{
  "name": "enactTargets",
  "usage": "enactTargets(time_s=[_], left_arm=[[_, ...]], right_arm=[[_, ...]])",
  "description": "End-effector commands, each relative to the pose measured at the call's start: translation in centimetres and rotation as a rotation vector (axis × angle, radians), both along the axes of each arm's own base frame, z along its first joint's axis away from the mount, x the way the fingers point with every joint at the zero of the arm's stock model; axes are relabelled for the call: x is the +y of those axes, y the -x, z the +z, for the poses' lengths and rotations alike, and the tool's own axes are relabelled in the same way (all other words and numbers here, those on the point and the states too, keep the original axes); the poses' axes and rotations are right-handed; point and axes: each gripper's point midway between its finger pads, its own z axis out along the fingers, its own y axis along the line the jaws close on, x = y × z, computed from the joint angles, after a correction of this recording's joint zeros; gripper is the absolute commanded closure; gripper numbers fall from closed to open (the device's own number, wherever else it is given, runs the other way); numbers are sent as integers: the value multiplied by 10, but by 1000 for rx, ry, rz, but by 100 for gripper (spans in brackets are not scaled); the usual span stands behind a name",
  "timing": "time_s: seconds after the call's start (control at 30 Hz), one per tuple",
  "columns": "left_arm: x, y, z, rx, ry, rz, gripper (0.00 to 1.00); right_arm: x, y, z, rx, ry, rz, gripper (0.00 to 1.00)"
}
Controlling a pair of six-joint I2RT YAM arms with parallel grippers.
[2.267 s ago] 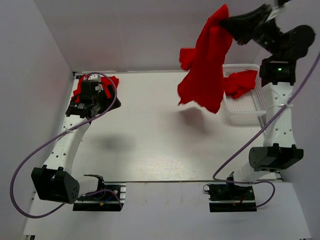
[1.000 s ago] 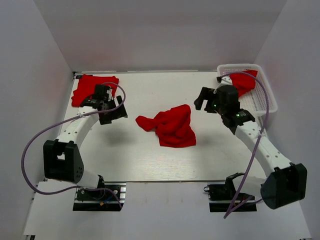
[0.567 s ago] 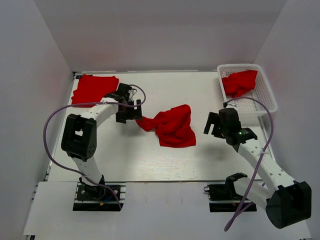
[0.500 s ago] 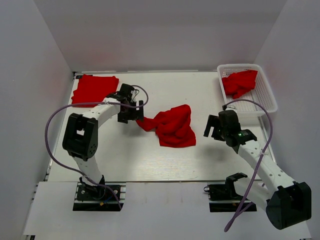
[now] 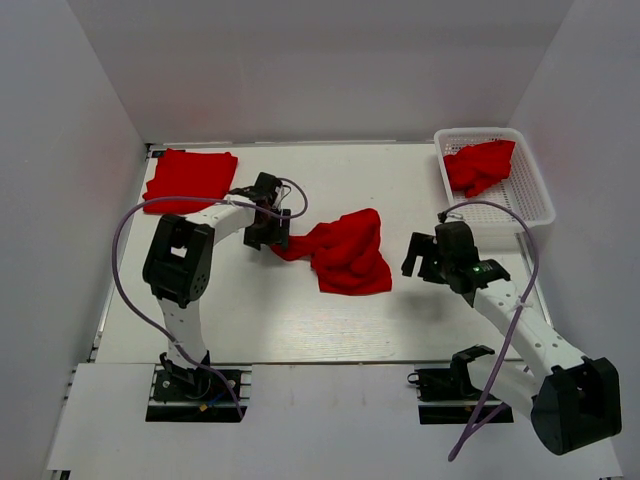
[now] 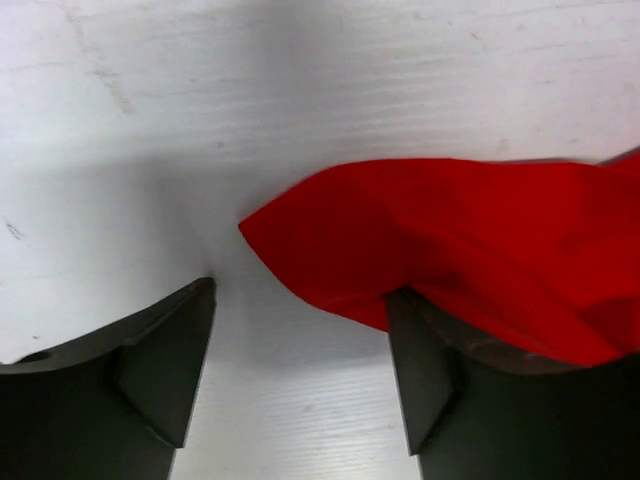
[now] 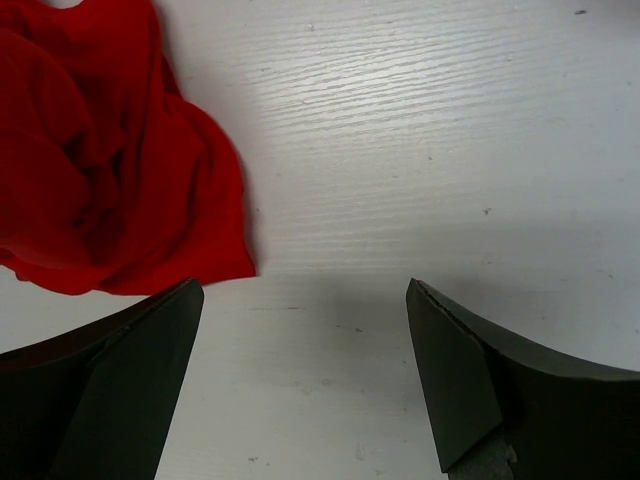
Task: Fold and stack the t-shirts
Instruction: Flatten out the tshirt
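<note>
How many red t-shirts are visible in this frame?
3. A folded shirt lies at the far-left corner of the table, a crumpled shirt at mid-table, and a bunched shirt in the white basket, far right. The folded one or basket may hide more.

left tool [image 6: 300,290] spread open, red t-shirt [image 6: 450,240] corner overlapping one finger, white table [image 6: 300,80]

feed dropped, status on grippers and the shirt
Left gripper open, astride corner of crumpled shirt. Right gripper open, over table beside it. Nothing in the way.
</note>
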Motion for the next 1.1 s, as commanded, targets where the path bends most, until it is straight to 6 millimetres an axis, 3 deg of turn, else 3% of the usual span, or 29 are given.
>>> enactTargets(time_s=[0.0,0.03,0.2,0.3,0.37,0.6,1.0,1.07], left_arm=[[-9,-13,4,-54,7,-14,23],[-10,-13,4,-51,15,-17,33],[-12,-6,-11,-24,24,-46,57],[-22,0,-15,-14,64,-80,77],[-21,1,-18,-13,64,-81,100],[-12,0,-9,-54,30,-49,100],[-10,-1,21,-147,60,-16,100],[-8,-2,25,-162,58,-12,100]], right_arm=[[14,-5,-1,-25,-46,56,12],[18,-3,-5,-13,-57,78,12],[20,-5,-16,9,-60,71,14],[25,-9,-23,19,-66,83,17],[33,-10,-31,47,-75,110,18],[64,-3,-41,106,-152,225,20],[81,1,-63,166,-161,286,31],[82,2,-67,176,-161,292,47]])
